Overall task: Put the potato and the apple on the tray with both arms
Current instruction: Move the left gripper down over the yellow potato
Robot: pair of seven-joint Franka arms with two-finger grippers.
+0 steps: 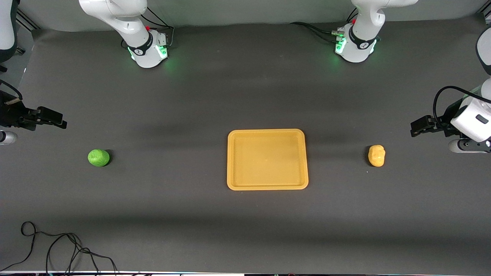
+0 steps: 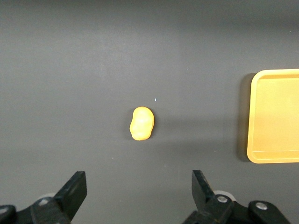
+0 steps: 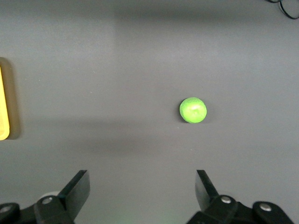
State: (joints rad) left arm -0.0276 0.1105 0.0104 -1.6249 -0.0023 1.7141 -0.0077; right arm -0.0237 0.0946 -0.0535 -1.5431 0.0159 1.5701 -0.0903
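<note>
Both claws, left claw (image 2: 135,198) and right claw (image 3: 142,196), hung open. Potato (image 1: 376,155) and apple (image 1: 98,157) flanked the tray (image 1: 267,187); probably light, rigid, roll-prone, so grip across the middle.

One potato (image 1: 376,155) lies on the table (image 1: 245,222); one apple (image 1: 98,158); one tray (image 1: 267,186), with nothing in it; two arms, each with one hand, the left hand (image 1: 415,128) and the right hand (image 1: 60,120), both spread wide; one loose black cable (image 1: 61,245) at the table's near edge.
</note>
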